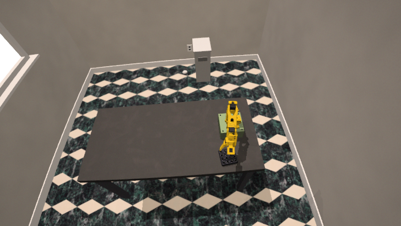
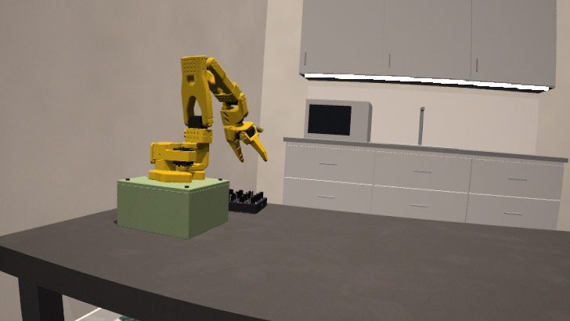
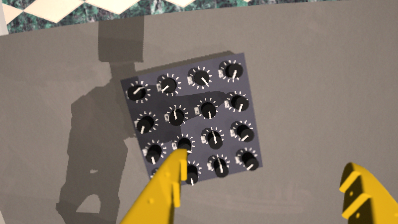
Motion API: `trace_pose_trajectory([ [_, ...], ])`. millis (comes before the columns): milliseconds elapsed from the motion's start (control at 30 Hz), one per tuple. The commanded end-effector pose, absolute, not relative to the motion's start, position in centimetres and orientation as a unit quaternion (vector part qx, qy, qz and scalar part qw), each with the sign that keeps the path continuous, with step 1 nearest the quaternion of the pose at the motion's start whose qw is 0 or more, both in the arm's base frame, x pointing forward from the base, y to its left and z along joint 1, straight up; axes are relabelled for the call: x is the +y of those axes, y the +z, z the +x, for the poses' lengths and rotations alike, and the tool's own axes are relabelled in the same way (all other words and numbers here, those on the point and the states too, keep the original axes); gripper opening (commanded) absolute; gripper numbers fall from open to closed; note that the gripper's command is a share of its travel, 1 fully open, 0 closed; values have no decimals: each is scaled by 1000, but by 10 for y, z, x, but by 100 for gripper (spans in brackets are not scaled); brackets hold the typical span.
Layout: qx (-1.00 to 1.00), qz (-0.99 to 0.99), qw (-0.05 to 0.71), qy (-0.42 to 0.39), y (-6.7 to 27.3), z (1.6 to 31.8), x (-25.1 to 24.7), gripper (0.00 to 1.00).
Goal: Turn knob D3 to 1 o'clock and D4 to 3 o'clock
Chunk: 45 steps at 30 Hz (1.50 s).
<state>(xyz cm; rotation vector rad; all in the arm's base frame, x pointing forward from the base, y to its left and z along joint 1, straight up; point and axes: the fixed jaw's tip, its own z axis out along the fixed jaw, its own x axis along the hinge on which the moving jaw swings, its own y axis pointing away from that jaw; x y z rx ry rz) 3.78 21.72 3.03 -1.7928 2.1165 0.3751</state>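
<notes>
The knob box (image 1: 224,160) (image 2: 247,203) (image 3: 196,95) is a dark square panel that lies flat on the dark table (image 1: 154,140) (image 2: 319,259) (image 3: 325,100), just in front of the arm's green base (image 1: 222,127) (image 2: 171,207). It carries four rows of black knobs with white pointers and tick marks. I cannot see the socket, so I cannot tell which knobs are D3 and D4. My gripper (image 2: 253,158) (image 3: 267,165) is open and empty, well above the box and pointing down. In the wrist view its left finger covers the box's near left part; the right finger is off to the box's right.
The box lies near the table's front right corner in the top view, close to the edges. A white pedestal cabinet (image 1: 201,58) stands on the floor at the far wall. A kitchen counter with a microwave (image 2: 338,119) lies behind the table.
</notes>
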Motion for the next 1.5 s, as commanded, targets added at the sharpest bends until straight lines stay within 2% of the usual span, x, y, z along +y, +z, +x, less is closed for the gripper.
trace_pose_trajectory([
  [0, 742, -634, 171, 134, 30, 37, 219, 40],
  [1467, 746, -629, 170, 135, 31, 37, 223, 40],
])
